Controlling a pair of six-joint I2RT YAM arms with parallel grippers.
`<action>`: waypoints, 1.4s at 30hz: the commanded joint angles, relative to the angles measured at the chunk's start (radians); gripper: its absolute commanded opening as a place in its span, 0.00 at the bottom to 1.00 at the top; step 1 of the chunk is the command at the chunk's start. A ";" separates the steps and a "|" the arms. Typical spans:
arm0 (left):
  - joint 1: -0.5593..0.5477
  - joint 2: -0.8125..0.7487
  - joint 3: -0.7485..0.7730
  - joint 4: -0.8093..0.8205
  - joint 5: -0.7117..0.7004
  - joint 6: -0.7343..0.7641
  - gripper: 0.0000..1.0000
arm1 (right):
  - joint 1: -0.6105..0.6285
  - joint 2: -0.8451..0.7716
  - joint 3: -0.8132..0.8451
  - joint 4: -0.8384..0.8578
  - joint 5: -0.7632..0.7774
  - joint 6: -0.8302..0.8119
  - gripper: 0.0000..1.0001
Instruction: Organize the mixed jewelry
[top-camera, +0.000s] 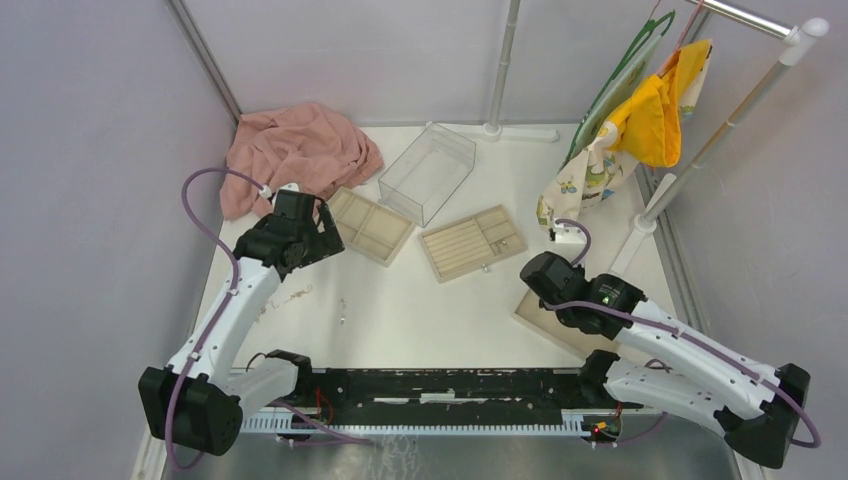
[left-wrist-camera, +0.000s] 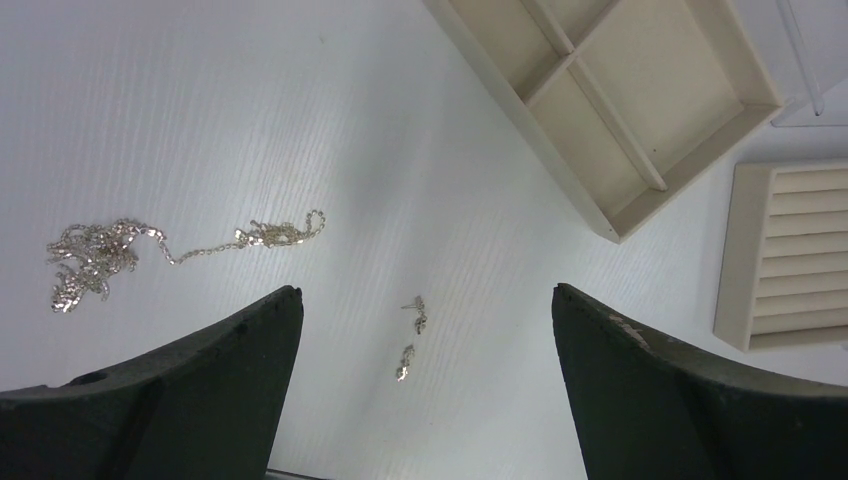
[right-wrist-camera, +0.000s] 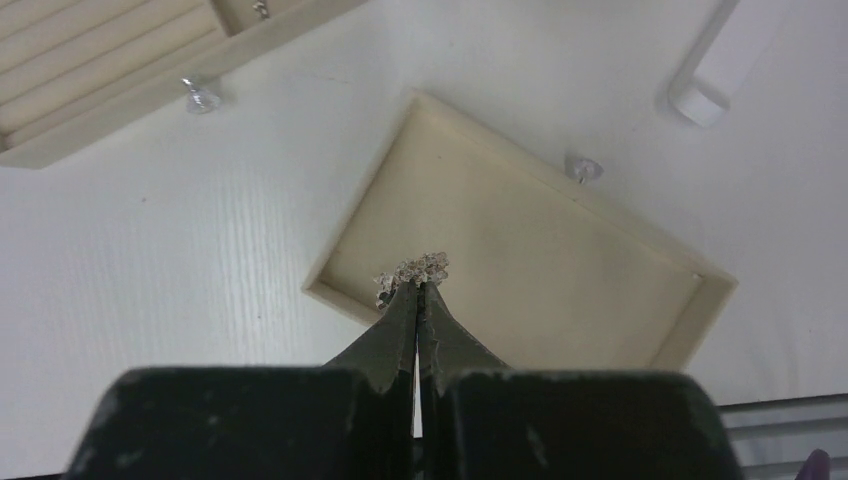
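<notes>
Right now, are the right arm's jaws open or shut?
Shut. The right jaws meet with no gap, pinching a silver chain cluster at their tips above the beige tray.

Chain (left-wrist-camera: 95, 255) lies left of 2 earrings (left-wrist-camera: 418, 316) on the bench (left-wrist-camera: 250, 100); the divided tray (left-wrist-camera: 620, 100) sits behind them, the slotted tray (left-wrist-camera: 790, 250) to its right

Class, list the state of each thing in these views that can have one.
Left black two-finger gripper: open, empty.
Right black two-finger gripper: shut on small silver jewelry cluster.
Thin silver chain: tangled, lying on white table.
Clear plastic box: open, empty.
Pink cloth: crumpled.
Beige four-compartment tray: visible compartments empty.
</notes>
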 joint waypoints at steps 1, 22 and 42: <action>0.005 0.003 0.009 0.046 0.004 0.039 1.00 | -0.046 -0.051 -0.068 -0.013 0.031 0.069 0.00; 0.009 0.124 0.108 -0.042 -0.125 0.010 1.00 | -0.104 0.194 0.117 0.329 -0.082 -0.353 0.65; 0.562 0.190 -0.123 -0.090 -0.052 -0.328 0.86 | -0.080 0.432 0.158 0.565 -0.310 -0.533 0.61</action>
